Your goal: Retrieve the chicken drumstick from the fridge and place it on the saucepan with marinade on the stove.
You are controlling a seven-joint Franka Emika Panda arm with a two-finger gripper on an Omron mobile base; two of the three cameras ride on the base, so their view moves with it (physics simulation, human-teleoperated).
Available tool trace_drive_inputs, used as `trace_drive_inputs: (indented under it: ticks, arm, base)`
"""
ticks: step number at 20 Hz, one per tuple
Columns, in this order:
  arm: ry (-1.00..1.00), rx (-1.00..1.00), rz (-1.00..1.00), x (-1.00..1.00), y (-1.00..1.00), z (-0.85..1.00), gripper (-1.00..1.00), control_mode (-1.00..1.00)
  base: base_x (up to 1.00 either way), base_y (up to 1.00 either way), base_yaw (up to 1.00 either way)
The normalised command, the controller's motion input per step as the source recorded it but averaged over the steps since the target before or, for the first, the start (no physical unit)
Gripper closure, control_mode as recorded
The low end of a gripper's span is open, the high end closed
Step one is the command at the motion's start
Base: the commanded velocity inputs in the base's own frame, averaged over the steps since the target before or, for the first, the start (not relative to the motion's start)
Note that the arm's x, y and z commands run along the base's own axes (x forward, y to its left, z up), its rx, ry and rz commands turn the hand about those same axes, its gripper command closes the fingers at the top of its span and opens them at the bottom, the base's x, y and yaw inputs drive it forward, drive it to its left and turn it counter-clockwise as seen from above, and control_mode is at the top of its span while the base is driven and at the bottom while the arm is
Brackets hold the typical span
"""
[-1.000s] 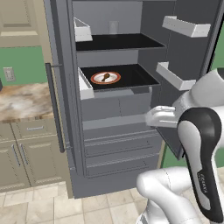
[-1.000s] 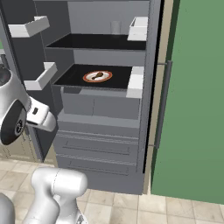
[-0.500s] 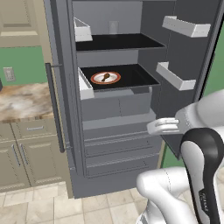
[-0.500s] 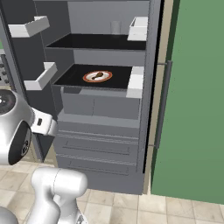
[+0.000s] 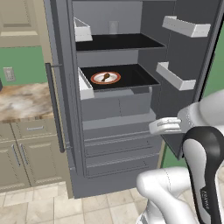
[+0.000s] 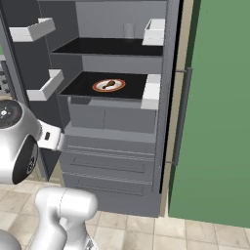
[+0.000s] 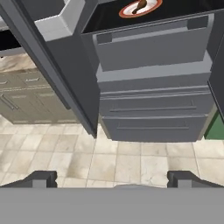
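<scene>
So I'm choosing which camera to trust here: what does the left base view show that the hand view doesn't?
Left base view alone: the fridge's upper shelf with a pale cup. Hand view alone: the gripper, jaws wide apart, above floor tiles. Both: the open fridge, the chicken drumstick on its plate, the lower drawers.

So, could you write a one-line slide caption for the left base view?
Open fridge with the chicken drumstick on a plate, middle shelf; arm below.

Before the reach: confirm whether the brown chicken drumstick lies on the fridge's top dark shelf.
No: the brown chicken drumstick lies on a round white plate on the second dark shelf, below the top one.
</scene>
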Motion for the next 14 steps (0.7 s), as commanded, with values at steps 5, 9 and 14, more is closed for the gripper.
trace_drive_inputs:
  ticks: [5,9,14]
  arm:
    - [0.00,0.00,0.00,0.00,0.00,0.00,-1.00,1.00]
    - [0.00,0.00,0.00,0.00,0.00,0.00,-1.00,1.00]
    - [0.00,0.00,0.00,0.00,0.00,0.00,-1.00,1.00]
  base:
    - [0.27,-0.03,0.00]
    - [0.63,0.00,0.00]
    - [0.74,-0.01,0.00]
